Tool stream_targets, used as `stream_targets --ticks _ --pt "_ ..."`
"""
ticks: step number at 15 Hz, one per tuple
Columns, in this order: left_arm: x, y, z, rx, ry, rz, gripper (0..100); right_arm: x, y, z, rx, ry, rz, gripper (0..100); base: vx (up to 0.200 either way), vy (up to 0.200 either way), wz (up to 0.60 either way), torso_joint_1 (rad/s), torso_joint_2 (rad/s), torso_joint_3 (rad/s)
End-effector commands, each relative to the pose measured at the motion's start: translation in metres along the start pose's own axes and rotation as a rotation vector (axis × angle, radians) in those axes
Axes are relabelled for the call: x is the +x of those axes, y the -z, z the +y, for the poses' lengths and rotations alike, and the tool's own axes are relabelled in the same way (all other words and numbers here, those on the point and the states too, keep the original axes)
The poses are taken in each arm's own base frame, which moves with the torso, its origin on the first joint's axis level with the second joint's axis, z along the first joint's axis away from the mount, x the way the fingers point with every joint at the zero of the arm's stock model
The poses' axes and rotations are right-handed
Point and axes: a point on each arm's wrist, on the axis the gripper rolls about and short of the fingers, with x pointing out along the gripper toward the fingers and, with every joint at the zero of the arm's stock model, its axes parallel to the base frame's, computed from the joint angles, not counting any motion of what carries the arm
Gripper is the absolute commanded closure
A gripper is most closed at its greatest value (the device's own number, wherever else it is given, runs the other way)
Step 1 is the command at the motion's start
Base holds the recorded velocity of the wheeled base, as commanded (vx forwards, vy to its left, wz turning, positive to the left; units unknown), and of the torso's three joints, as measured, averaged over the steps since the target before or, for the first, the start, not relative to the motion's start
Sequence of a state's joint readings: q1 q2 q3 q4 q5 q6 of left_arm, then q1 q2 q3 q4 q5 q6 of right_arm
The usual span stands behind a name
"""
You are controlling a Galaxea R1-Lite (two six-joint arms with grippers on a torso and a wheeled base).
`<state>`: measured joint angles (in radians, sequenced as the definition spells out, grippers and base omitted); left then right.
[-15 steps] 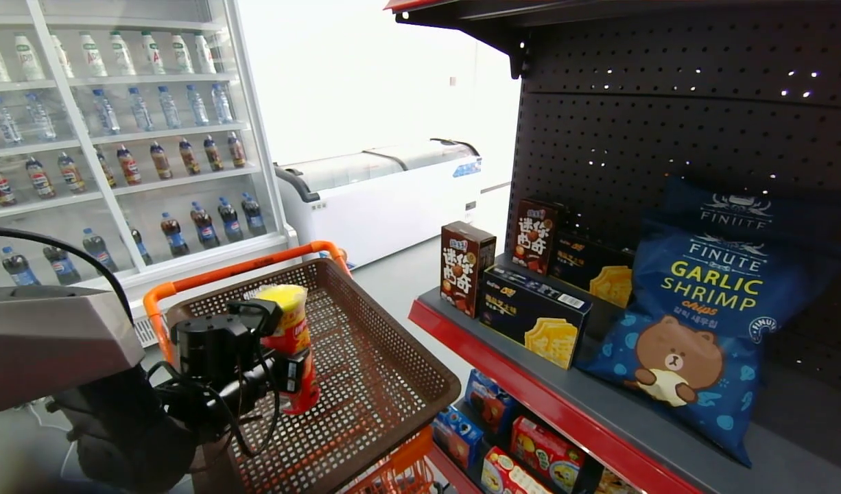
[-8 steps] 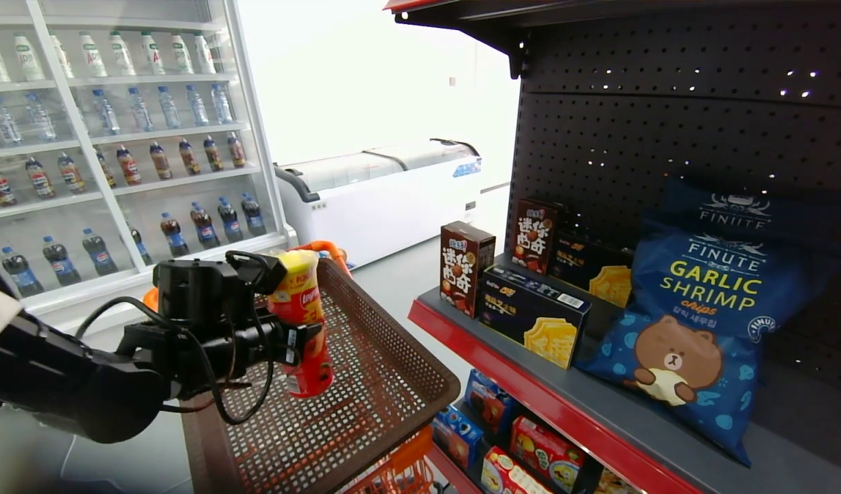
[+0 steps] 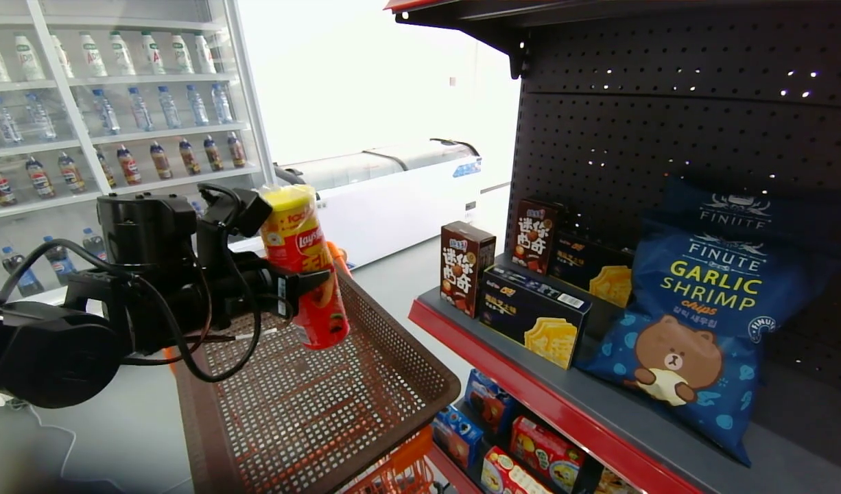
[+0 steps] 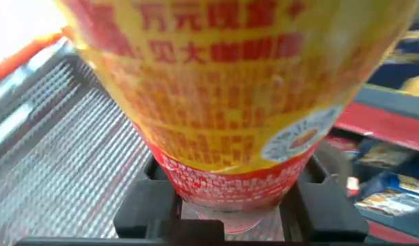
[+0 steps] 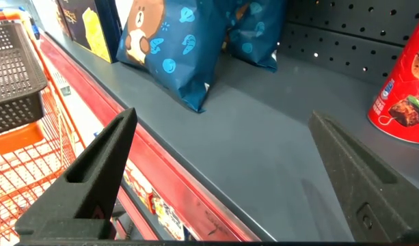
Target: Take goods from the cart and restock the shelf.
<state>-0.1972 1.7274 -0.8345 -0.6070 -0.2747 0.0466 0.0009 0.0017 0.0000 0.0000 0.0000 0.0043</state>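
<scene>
My left gripper (image 3: 298,283) is shut on a chip can (image 3: 304,264) with a yellow top and red base. It holds the can upright above the far part of the brown cart basket (image 3: 393,384), left of the shelf (image 3: 530,374). In the left wrist view the can (image 4: 230,109) sits between the black fingers (image 4: 144,208) of that gripper (image 4: 230,212). My right gripper (image 5: 226,184) is open, with nothing between its fingers, just in front of a bare stretch of the grey shelf board (image 5: 264,157).
The shelf holds brown boxes (image 3: 465,267), a dark blue biscuit box (image 3: 534,315) and blue shrimp-chip bags (image 3: 702,322). A red can (image 5: 404,89) stands near the blue bag (image 5: 175,48). More goods lie on the lower shelf (image 3: 523,446). Drink coolers (image 3: 119,137) stand behind the cart.
The left arm has lifted the chip can up out of the basket and carried it a little toward the shelf.
</scene>
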Motion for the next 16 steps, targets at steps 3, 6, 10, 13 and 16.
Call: stream_targets --ticks 3,6,10,13,16 --pt "-0.007 -0.008 -0.006 0.039 0.018 -0.029 100 0.000 0.000 0.000 0.000 -0.001 0.001 0 0.000 0.000 0.00 0.000 0.00 0.000" --pt "-0.015 -0.009 -0.009 0.063 0.022 -0.053 100 0.000 0.000 0.000 0.000 -0.001 0.001 0 0.000 0.000 0.00 0.000 0.00 0.000" --pt "-0.024 -0.013 -0.017 0.075 0.044 -0.072 100 0.000 0.000 0.000 0.000 -0.001 0.001 0 0.000 0.000 0.00 0.000 0.00 0.000" --pt "-0.031 -0.024 -0.020 0.088 0.116 -0.111 100 0.000 0.000 0.000 0.000 -0.001 0.001 0 0.000 0.000 0.00 0.000 0.00 0.000" --pt "-0.036 -0.024 -0.022 0.086 0.136 -0.114 100 0.000 0.000 0.000 0.000 -0.002 0.001 0 0.000 0.000 0.00 0.000 0.00 0.000"
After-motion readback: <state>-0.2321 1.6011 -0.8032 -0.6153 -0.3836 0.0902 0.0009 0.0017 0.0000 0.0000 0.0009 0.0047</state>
